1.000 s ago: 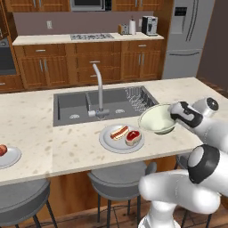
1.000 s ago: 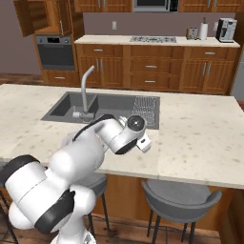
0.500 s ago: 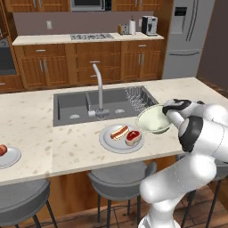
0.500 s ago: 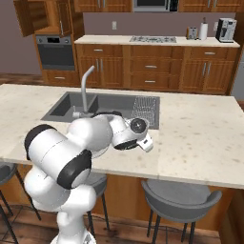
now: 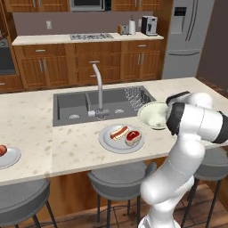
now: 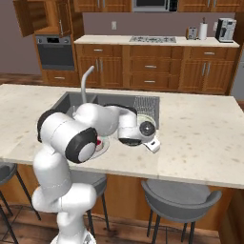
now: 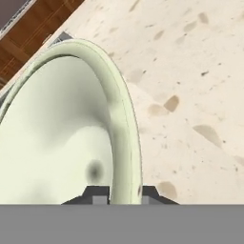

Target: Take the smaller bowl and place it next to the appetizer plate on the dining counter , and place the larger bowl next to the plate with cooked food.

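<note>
My gripper [image 7: 122, 193] is shut on the rim of the larger bowl [image 7: 57, 133], a wide pale cream-green bowl; one dark fingertip sits inside the rim and one outside. The bowl [image 5: 153, 115] is low over the dining counter [image 5: 31, 129], by the sink's right corner. I cannot tell whether it touches the stone. Just to its left lies the plate with cooked food [image 5: 109, 141], bearing a sausage in a bun and a red meat piece. The appetizer plate [image 5: 11, 156] with one red item lies at the counter's far left edge. The smaller bowl is out of view.
The grey sink [image 5: 75, 104] with a tall tap [image 5: 99, 87] and a wire rack [image 5: 136, 95] lies behind the plate. Bare counter [image 6: 200, 133] stretches to the right of the bowl. Grey stools stand below the front edge.
The bowl has hardly moved. The arm's upper links have swung round and now stand bunched close to the right of the bowl.
</note>
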Robot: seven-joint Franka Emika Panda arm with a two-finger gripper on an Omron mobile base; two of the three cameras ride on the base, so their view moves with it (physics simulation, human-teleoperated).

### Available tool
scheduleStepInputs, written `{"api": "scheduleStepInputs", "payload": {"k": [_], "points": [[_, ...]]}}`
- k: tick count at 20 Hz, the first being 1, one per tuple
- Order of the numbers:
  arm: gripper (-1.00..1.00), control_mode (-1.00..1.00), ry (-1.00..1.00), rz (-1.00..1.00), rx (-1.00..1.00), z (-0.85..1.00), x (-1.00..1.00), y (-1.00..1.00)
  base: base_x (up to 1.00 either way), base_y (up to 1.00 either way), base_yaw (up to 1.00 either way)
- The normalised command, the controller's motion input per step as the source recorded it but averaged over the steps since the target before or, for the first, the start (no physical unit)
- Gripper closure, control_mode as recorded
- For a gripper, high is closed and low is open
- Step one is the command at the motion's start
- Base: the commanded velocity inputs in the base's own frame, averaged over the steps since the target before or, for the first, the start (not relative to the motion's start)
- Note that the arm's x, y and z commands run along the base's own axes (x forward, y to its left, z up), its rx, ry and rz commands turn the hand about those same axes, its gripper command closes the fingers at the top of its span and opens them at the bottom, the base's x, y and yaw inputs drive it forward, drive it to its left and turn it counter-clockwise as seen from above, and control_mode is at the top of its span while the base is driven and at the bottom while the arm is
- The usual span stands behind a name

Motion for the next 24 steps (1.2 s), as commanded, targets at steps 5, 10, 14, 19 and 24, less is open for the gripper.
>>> {"api": "scheduleStepInputs", "payload": {"k": [5, 10, 14, 19, 24], "points": [[-1.0, -1.0, 0.01, 0.01, -0.04, 0.22, -0.43, 0.38, 0.0, 0.0, 0.0], [-1.0, -1.0, 0.07, 0.0, 0.0, 0.87, -0.53, 0.04, 0.0, 0.0, 0.0], [-1.0, -1.0, 0.06, 0.0, -0.03, 1.0, -0.26, -0.09, 0.0, 0.0, 0.0], [-1.0, -1.0, 0.15, 0.0, -0.06, 1.0, -0.5, -0.27, 0.0, 0.0, 0.0], [-1.0, -1.0, 0.09, 0.0, -0.1, 1.0, -1.0, 0.08, 0.0, 0.0, 0.0]]}}
